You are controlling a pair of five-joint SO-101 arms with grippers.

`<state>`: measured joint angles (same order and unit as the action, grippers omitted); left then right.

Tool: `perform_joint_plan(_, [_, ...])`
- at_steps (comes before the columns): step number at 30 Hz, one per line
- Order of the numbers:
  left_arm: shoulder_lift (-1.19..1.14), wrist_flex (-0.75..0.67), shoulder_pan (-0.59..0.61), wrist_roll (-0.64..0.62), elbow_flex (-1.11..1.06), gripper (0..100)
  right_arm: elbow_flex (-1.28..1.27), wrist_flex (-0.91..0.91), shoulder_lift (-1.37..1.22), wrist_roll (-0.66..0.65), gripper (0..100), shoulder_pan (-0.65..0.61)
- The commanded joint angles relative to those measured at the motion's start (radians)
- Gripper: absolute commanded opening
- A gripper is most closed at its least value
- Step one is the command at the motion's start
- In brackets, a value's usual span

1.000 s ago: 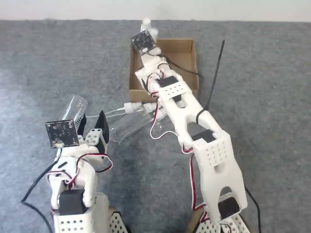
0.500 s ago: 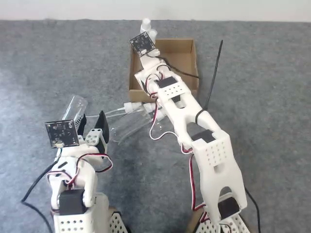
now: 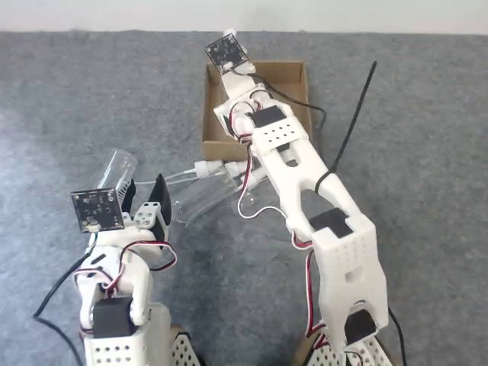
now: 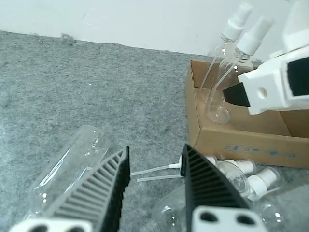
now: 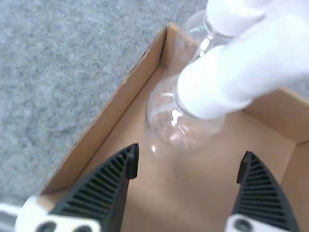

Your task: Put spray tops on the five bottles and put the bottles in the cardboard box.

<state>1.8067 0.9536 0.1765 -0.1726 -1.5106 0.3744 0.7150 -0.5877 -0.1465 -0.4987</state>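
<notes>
The right end effector (image 5: pixel 190 162) hangs open over the box (image 5: pixel 108 113), jaws wide apart beside two capped bottles (image 5: pixel 186 111) leaning in its far corner. The left end effector (image 4: pixel 154 162) is also open, raised over the grey bench (image 4: pixel 96 87). A clear bottle (image 4: pixel 72 162) lies beside it, and loose spray tops (image 4: pixel 244 169) lie just in front of the box. Faint blue print (image 4: pixel 251 148) on the box's front wall is too small to read.
</notes>
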Motion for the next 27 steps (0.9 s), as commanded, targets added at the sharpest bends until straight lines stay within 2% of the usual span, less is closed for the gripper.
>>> perform_joint_plan(1, [0.021, -0.038, -0.002, -0.014, 0.021, 17, 0.015, 0.117, 0.153, 0.014, 29.7, -0.012])
perform_joint_plan(22, [0.021, -0.032, 0.006, -0.014, 0.015, 17, 0.015, 0.697, 0.572, 0.002, 29.6, -0.01])
perform_joint_plan(27, [0.021, -0.034, 0.006, -0.012, 0.01, 17, 0.014, 0.905, 0.631, -0.15, 29.6, -0.038])
